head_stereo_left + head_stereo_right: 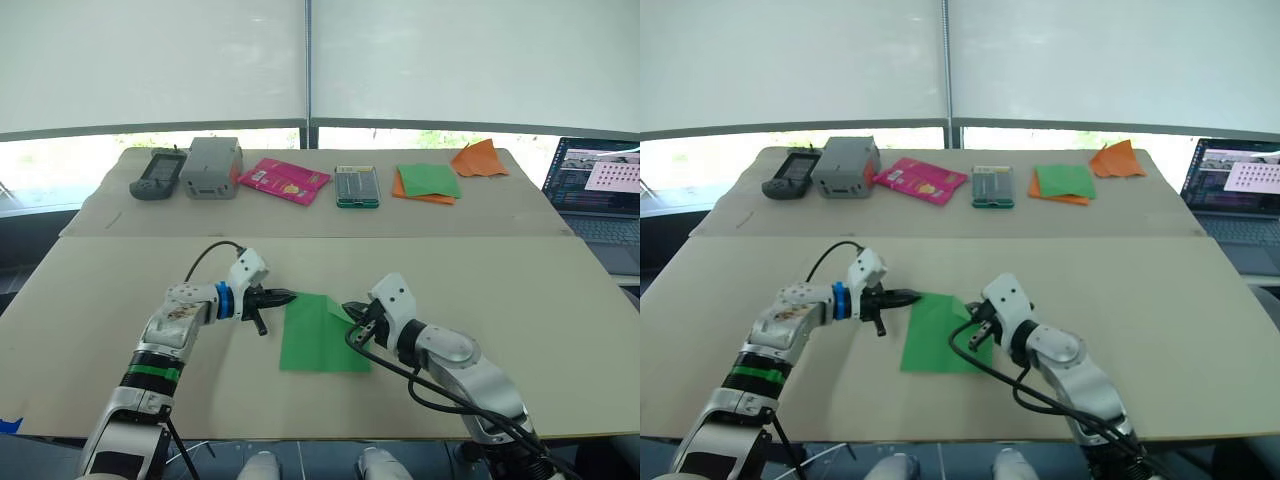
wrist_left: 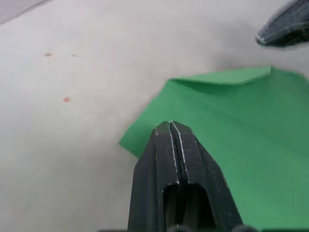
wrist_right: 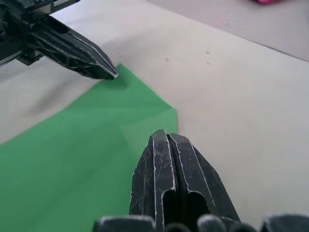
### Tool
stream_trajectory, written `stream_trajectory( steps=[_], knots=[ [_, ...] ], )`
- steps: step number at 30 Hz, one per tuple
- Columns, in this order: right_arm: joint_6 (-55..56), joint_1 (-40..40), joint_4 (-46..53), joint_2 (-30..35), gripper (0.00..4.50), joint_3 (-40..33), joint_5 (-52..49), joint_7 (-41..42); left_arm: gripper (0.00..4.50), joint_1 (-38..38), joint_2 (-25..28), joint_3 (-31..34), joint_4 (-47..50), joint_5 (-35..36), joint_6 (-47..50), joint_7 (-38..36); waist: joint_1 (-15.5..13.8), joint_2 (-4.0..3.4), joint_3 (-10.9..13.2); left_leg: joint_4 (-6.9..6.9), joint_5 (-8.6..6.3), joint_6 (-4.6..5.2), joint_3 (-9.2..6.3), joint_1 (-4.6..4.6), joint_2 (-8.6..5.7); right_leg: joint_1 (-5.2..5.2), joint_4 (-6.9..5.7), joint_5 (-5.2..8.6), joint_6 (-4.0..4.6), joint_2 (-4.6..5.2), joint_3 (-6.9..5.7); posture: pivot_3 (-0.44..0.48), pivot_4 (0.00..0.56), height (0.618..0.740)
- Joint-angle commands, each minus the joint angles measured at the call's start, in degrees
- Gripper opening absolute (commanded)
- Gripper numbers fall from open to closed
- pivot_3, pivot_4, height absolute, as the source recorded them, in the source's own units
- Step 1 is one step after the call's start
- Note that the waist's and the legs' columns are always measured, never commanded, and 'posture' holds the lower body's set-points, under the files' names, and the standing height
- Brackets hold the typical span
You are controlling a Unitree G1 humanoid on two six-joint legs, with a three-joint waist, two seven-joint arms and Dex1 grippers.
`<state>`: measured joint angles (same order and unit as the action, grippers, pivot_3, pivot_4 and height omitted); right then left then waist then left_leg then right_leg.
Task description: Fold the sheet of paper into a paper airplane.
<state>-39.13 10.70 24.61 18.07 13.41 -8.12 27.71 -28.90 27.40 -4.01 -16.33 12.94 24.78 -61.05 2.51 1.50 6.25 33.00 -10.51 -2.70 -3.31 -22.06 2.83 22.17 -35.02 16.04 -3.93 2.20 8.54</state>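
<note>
Your sheet of paper (image 1: 322, 338) lies flat near the centre of the surface (image 1: 520, 290), between both arms. One far-right corner is turned over; no wedge shape exists yet, so most folds remain, in my judgement. Your left end effector (image 1: 285, 296) is closed at the sheet's far-left corner. Your right end effector (image 1: 352, 309) is closed, empty, at the folded corner.

Laptop (image 1: 600, 195) cut off by head view's right edge; screen content too small to read. Sheet of paper (image 2: 231, 130) runs past left wrist view's edge. Labels on pink packet (image 1: 284, 180) too small to read.
</note>
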Motion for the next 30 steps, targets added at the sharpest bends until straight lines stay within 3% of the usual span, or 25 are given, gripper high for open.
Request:
stream_trajectory(
  steps=[1,4,11,20,30],
  knots=[
    [1.23,0.72,3.32,-0.05,0.03,1.21,-0.7,0.67,0.0,0.2,-0.54,2.95,2.78,4.3,4.64,1.25,0.01,0.0,0.0,0.0,0.0,0.0,0.0,0.0,0.0,0.0,-0.01,0.0,0.0,0.0,0.0,0.0,0.15,0.74],
    [1.06,0.96,3.45,-0.26,0.0,2.6,-0.25,0.71,0.73,0.63,-1.13,3.79,1.79,5.68,6.18,1.98,0.07,0.0,0.0,-0.01,0.0,0.0,0.0,0.01,0.0,0.0,-0.01,-0.01,-0.01,0.0,-0.01,0.0,0.15,0.74],
    [0.93,0.8,3.79,-0.46,0.0,3.43,-0.35,0.17,3.07,0.62,-2.61,6.0,0.42,8.33,10.16,5.36,0.06,0.02,0.01,0.0,0.0,0.0,0.0,0.0,0.0,0.0,-0.01,-0.03,-0.05,0.0,-0.01,0.0,0.15,0.74],
    [1.12,1.26,4.68,-1.82,0.0,0.36,-2.94,-0.14,3.07,1.44,-3.66,4.07,-1.12,7.51,9.59,5.97,0.07,0.03,0.01,-0.01,0.0,0.0,0.0,0.02,0.0,-0.01,-0.01,-0.04,-0.06,0.0,-0.01,0.0,0.15,0.74],
    [4.21,3.35,-5.6,-2.09,0.0,0.49,1.09,-3.91,3.07,1.44,-4.29,3.79,-1.58,7.86,9.59,6.26,-0.04,0.03,0.01,0.0,0.0,0.0,0.0,0.05,0.0,-0.03,0.0,-0.02,0.0,0.0,0.0,0.0,0.15,0.74]
  ],
)
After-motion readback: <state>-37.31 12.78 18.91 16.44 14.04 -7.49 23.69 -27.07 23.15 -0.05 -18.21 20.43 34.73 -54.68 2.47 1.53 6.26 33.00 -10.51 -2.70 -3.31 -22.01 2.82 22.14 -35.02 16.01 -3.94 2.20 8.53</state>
